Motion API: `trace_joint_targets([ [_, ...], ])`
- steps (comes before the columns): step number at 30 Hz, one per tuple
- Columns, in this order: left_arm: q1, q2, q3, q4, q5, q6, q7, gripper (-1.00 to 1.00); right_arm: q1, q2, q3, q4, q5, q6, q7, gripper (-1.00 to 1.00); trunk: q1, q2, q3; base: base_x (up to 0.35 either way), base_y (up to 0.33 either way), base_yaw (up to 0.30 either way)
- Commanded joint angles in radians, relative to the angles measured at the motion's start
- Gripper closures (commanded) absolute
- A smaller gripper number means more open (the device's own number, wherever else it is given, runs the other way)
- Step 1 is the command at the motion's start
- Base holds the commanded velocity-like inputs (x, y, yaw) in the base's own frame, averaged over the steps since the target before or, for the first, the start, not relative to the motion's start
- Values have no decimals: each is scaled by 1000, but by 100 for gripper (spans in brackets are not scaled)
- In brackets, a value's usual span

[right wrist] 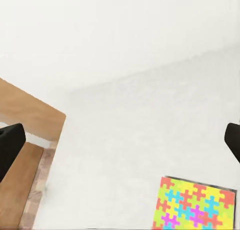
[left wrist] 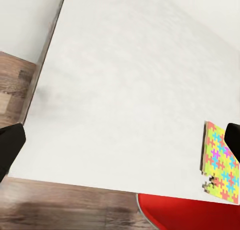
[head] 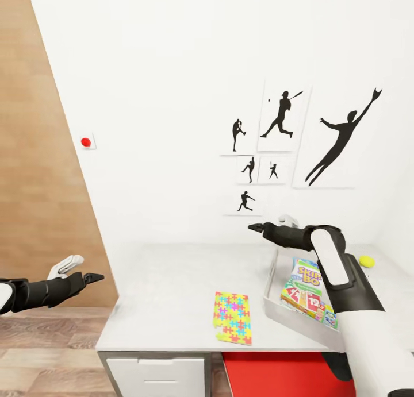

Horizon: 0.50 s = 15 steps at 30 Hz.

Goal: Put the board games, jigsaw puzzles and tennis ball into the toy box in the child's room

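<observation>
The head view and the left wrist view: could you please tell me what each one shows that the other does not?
Head view: the toy box holding a board game, the tennis ball, the silhouette pictures and both grippers, left and right. Left wrist view: the open fingers up close. Shared: the table, one jigsaw puzzle, the red seat and the wood floor.

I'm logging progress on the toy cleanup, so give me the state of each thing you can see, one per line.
Toy box: on the table, open-topped, holding a board game.
Board game: lying flat inside the toy box.
Jigsaw puzzle: flat on the table near its front edge, outside the box.
Tennis ball: on the table, outside the box.
Left end effector: open, empty, off the table's end.
Right end effector: open, empty, raised above the table.
</observation>
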<state>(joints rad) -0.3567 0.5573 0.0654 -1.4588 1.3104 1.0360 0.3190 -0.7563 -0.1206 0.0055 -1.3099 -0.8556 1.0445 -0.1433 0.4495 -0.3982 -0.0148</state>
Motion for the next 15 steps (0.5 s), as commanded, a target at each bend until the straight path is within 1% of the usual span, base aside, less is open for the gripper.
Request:
trace_joint_targets([
  [1, -1, 0, 2, 0, 10, 3, 9, -100, -13, 9, 5, 41, -11, 3, -26, -100, 1, -2, -2, 0, 239, 0],
  [2, -1, 1, 3, 0, 10, 3, 9, -100, -21, 14, 7, 72, -11, 3, -38, -100, 1, -2, -2, 0, 258, 0],
  [4, -1, 1, 5, 1, 10, 3, 9, -100, -28, 19, 9, 101, -11, 3, -49, -100, 1, -2, -2, 0, 270, 0],
  [11, -1, 2, 5, 1, 10, 3, 1, -100, -35, 24, 11, 148, -11, 3, -79, -100, 1, -2, -2, 1, 287, 0],
  [15, -1, 2, 6, 1, 10, 3, -2, -100, -36, 24, 11, 188, -11, 3, -108, -100, 1, -2, -2, 29, 284, 0],
])
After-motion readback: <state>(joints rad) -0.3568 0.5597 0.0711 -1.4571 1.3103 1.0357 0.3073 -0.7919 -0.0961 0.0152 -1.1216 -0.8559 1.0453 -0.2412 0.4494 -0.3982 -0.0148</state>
